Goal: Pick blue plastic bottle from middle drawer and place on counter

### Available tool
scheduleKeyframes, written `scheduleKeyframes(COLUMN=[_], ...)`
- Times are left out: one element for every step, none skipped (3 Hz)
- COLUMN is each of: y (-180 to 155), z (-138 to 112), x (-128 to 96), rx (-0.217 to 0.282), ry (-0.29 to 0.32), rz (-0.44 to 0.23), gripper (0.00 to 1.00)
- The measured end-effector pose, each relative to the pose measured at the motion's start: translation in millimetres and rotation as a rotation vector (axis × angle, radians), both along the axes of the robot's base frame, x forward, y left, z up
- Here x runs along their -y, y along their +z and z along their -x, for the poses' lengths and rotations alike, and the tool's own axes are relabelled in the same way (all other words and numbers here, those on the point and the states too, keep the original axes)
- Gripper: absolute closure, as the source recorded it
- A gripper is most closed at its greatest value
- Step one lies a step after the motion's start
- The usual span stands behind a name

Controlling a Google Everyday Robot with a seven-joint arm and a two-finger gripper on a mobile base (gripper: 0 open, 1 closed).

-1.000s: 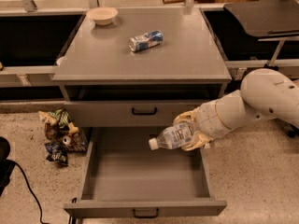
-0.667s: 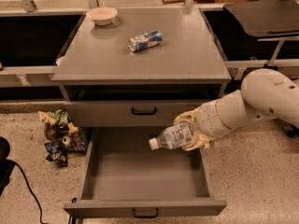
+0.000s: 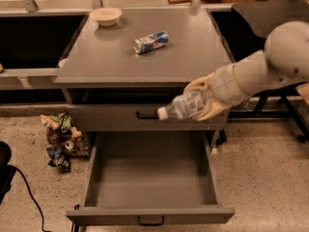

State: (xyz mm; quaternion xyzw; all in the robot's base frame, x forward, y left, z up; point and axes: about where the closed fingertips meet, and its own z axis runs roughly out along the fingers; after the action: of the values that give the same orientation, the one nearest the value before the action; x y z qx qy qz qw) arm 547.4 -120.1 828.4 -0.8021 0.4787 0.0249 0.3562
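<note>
- The two-finger gripper [image 3: 202, 100] on the white padded robot arm [image 3: 251, 74] is clamped around the small clear plastic water bottle with the pale blue label [image 3: 186, 105]. One yellowish finger sits above it and one below.
- The bottle hangs sideways in the air, white cap [image 3: 162, 113] pointing left. It's in front of the shallower handled drawer [image 3: 111, 117] and above the open, wide grey metal middle drawer [image 3: 149, 215], touching neither.
- Biggest worry, I'd say: the bottle looks lower than the front lip of the flat matte grey counter [image 3: 145, 64]. If the arm pushes forward before it lifts enough, the cap end could hit that edge and get levered out of the grip.
- The grip seems to be near the bottle's base end, so most of the bottle sticks out to the left. It's thin, squishy plastic too, so I could see it swivelling or slipping on a quick move.
- If it drops here, it probably lands back in the drawer, or bounces off the rim onto the speckled floor.
- Let go of it lying on its side and it could roll. The counter is flat and has no raised edge that I can see.
- The crushed blue-and-silver drink can [image 3: 150, 42] is lying mid-counter, so a placement too far back could knock it. The pale shallow bowl [image 3: 105, 16] at the back left is well out of the way.
</note>
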Motion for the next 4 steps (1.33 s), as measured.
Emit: scheduleKeyframes(y=[72,71,70,65], z=[-40,-40,-44,-78], x=[1,1,-1,-1], rx=[0.117,0.117,0.118,0.085], ry=[-0.021,-0.021,-0.022,-0.065], rz=[-0.034,-0.035,-0.047,-0.078], gripper=[1.0,1.0,1.0,1.0])
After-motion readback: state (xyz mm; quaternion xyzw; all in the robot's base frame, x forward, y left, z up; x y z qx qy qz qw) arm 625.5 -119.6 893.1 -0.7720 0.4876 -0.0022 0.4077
